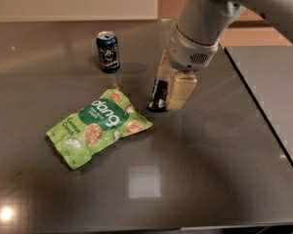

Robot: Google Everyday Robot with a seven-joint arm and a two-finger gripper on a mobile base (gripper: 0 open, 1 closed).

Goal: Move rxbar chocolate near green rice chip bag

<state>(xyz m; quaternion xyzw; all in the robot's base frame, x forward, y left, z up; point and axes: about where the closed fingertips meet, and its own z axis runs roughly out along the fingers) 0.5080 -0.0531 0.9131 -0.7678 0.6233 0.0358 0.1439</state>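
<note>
The green rice chip bag (pixel 98 126) lies flat on the dark table (pixel 200 169), left of centre. My gripper (pixel 167 95) hangs from the grey arm just right of the bag's upper corner, its cream fingers (pixel 180 91) pointing down. It is shut on the rxbar chocolate (pixel 159 95), a small black bar held upright between the fingers, its lower end at or just above the table surface. The bar is a short gap from the bag.
A dark blue soda can (pixel 108 51) stands upright behind the bag, left of the arm. The table's right edge (pixel 263 116) runs diagonally past the arm. A bright light reflection (pixel 144 182) shows on the tabletop in front.
</note>
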